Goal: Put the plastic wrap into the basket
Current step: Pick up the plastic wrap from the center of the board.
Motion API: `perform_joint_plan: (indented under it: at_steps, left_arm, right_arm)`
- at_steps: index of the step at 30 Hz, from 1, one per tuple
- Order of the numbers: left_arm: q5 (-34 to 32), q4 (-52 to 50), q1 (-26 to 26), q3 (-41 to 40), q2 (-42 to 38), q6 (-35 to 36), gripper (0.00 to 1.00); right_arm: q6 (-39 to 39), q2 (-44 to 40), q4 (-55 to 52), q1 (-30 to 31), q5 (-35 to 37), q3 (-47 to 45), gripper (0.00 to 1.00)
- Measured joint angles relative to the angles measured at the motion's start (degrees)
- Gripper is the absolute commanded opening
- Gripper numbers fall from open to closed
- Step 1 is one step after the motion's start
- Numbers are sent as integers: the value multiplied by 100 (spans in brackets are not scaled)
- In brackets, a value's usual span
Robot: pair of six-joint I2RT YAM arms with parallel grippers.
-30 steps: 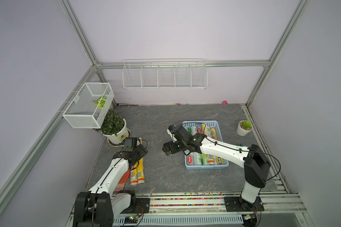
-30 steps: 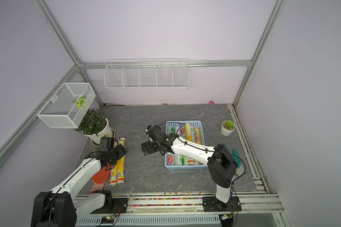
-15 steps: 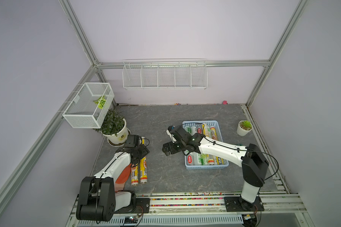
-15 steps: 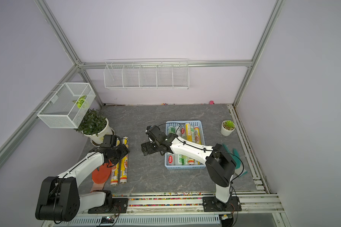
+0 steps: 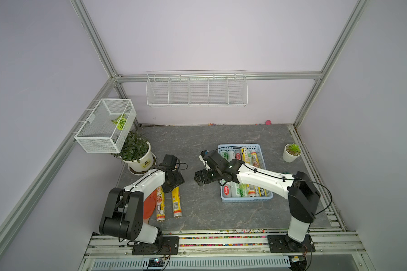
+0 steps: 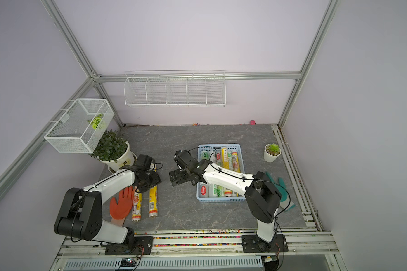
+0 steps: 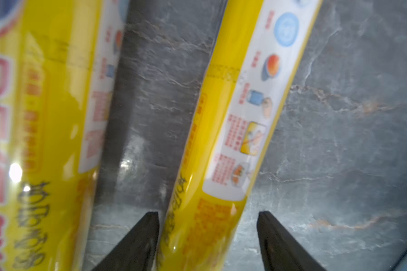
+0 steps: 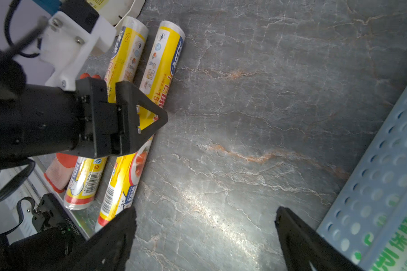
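A robot lab test cell, no doubt about it: bare lilac wall panels [image 5: 209,35] boxed in by silver aluminium frame posts [image 5: 93,37]. Two white-and-black robot arms [image 5: 263,180] are bolted to a slotted metal rail [image 5: 221,241] along the front edge, cables trailing. The work surface is a grey marble-look mat [image 5: 197,140]. Household bits sit about: a long white wire rack [image 5: 196,93] on the back wall, a white mesh box [image 5: 99,140] hung off the frame, a leafy plant in a white pot [image 5: 139,162], a shallow light blue plastic basket [image 5: 244,200], an orange work glove [image 6: 121,206].
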Motion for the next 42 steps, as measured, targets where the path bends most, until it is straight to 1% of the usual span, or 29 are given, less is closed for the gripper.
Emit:
perform_joint_plan:
  at_steps: [5,8,14,18,25,28,31,33,38,39,42]
  left_arm:
    - [-105,-122,-28,72,256,103,66]
    - [-131,-181,-74,164,350,155,65]
    - [-260,-323,-225,424,625,262,61]
    - [-404,-387,-291,492,710,313,54]
    - [-422,-428,-297,551,756,337,32]
    - [-358,-426,-297,551,732,339,27]
    - [-92,-391,-315,542,658,341,23]
    - [79,-374,-332,542,527,348,18]
    - [455,-229,-356,542,-170,313,15]
    - [542,-173,-356,542,-341,293,13]
    - [826,37,-356,522,-734,223,12]
  right_arm:
    - [9,-22,-26,-9,273,-90,98]
    - [31,-55,-22,-35,350,-229,98]
    - [87,-90,-20,-105,433,-337,98]
    - [109,-127,-22,-105,442,-339,98]
    - [136,-332,-17,-105,627,-448,97]
    - [197,-463,-13,-109,772,-542,97]
    - [238,-544,42,-127,870,-579,97]
    - [247,-570,79,-138,907,-586,98]
    - [280,-758,138,-146,1088,-728,98]
    - [286,-846,166,-149,1158,-802,98]
    - [310,-1182,256,-160,1305,-1078,97]
